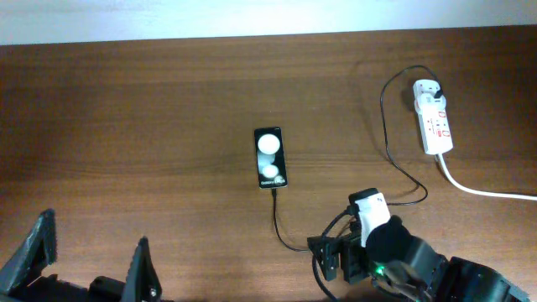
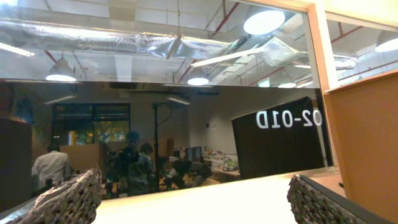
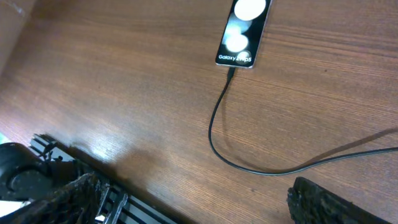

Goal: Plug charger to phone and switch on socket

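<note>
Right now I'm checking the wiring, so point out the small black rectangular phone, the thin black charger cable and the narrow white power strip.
Black phone (image 1: pixel 271 158), overhead view, centre of its face.
Black charger cable (image 3: pixel 209 134), right wrist view, bend below the phone.
White power strip (image 1: pixel 435 126), overhead view, mid-body.

the left tool (image 2: pixel 193 190) faces a room rather than any work surface. its two dark, textured fingers (image 2: pixel 68 199) sit in the lower corners, spread wide with nothing between them. beyond them runs a pale ledge (image 2: pixel 249 186). above it, several people (image 2: pixel 134 165) stand in a dim space. a black board (image 2: pixel 280 146) carries white mirrored lettering. silver ducts (image 2: pixel 124 34) and lit lamps (image 2: pixel 264 22) cross the ceiling. a brown wooden panel (image 2: pixel 367 143) fills the right edge.
</note>
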